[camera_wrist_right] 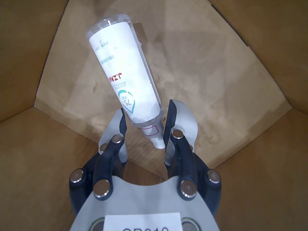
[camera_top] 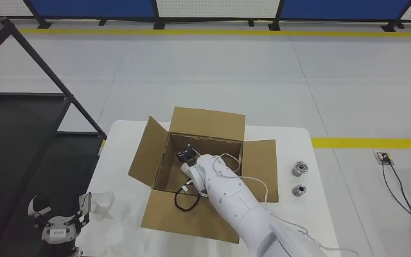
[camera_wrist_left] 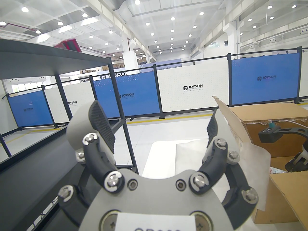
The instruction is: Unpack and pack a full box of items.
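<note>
The open cardboard box [camera_top: 207, 123] stands mid-table, and my right arm goes down into it. Inside, my right gripper [camera_wrist_right: 146, 109] is opening around the neck end of a clear bottle [camera_wrist_right: 120, 73] with a white label. The bottle points away from the fingers, tilted over the brown box floor [camera_wrist_right: 204, 78]. My left gripper [camera_top: 61, 221] hangs open and holds nothing, off the table's near left corner beside a white plastic bag [camera_top: 100, 204]. From the left wrist, the gripper [camera_wrist_left: 156, 118] faces the room, with the box [camera_wrist_left: 264, 114] to one side.
Two small metal spools [camera_top: 299, 168] [camera_top: 298, 190] sit on the white table [camera_top: 295, 138] to the right of the box. A black cable [camera_top: 183, 199] loops by the box's near flap. A black rack [camera_top: 38, 128] stands close on the left.
</note>
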Controlling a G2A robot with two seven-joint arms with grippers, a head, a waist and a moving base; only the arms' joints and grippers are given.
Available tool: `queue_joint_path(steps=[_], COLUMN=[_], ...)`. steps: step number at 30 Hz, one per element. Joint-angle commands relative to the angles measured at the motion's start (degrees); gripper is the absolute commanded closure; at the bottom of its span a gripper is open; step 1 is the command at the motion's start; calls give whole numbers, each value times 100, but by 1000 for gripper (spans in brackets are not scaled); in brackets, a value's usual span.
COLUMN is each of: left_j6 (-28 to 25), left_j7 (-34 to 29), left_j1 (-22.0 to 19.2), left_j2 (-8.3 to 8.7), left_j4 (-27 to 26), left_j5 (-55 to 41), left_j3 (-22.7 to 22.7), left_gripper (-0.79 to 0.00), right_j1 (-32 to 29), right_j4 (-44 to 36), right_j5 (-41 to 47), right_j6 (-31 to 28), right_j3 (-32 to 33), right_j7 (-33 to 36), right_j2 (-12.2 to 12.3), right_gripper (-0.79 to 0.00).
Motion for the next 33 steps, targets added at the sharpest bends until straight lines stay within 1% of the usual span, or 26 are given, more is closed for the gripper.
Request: queue_joint_path(steps=[1,2,4,6,7,8,10,12,13,14,22,24,33], left_j6=[0,0,0,0,0,0,0,0,0,0,0,0,0], left_j7=[0,0,0,0,0,0,0,0,0,0,0,0,0], left_j1=[0,0,0,0,0,0,0,0,0,0,0,0,0], left_j2=[0,0,0,0,0,0,0,0,0,0,0,0,0], left_j4=[0,0,0,0,0,0,0,0,0,0,0,0,0], left_j5=[0,0,0,0,0,0,0,0,0,0,0,0,0], left_j3=[0,0,0,0,0,0,0,0,0,0,0,0,0], left_gripper=[-785,-785,-785,-785,-785,-785,-785,-785,-785,-785,-785,-785,-785], right_j1=[12,14,15,17,20,21,26,32,35,40,173,232,360], right_j4=[31,43,84,114,125,142,161,172,178,181,196,178,-53], right_j5=[-30,-47,-71,-71,-73,-65,-60,-27,-6,11,316,365,130], right_j6=[-103,-191,-323,-383,-395,-416,-464,-552,-607,-638,-1284,-1632,-2126], right_j3=[-6,-11,-15,-6,-4,6,17,43,59,71,270,309,246], right_j7=[3,-13,0,28,33,44,52,55,49,36,-48,-4,321], right_j2=[2,4,10,16,18,24,34,51,60,68,198,247,337], right_gripper=[-486,-520,-529,-523,-489,-348,-237,-86,-31,0,0,0,0])
